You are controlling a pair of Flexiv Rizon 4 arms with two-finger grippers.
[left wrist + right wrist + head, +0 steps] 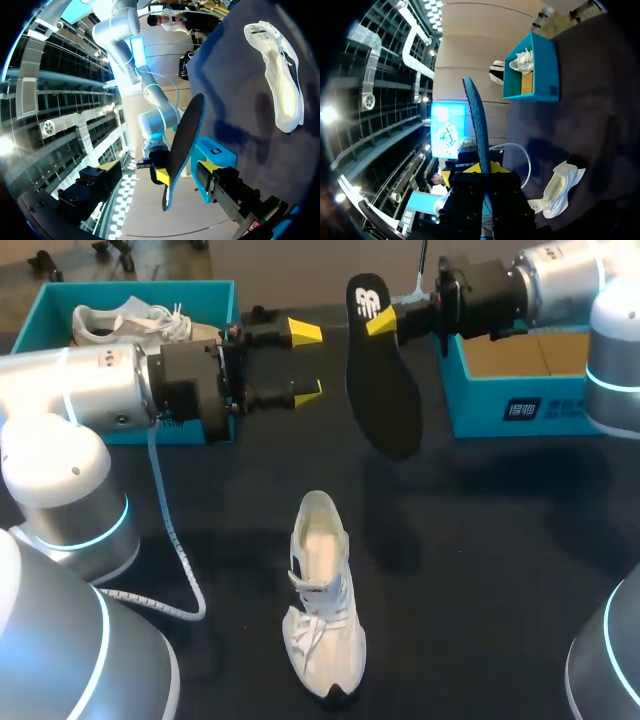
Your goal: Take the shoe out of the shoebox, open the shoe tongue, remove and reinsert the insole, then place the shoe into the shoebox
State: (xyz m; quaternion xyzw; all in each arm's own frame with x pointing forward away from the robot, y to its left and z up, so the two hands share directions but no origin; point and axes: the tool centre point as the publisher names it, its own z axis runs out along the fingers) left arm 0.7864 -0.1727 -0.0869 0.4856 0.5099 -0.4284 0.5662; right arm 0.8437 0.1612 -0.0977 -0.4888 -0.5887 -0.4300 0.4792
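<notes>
The right gripper [379,319] pinches the black insole [386,400] by its heel, aloft and apart from the white shoe [322,590]. The left gripper [305,362] gapes empty beside it.

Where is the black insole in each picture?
Head view: insole hangs over the table, in the right gripper.
Left wrist view: edge-on, ahead of the left gripper.
Right wrist view: edge-on in its own gripper.
Shared landmark: the white shoe on the table.
</notes>
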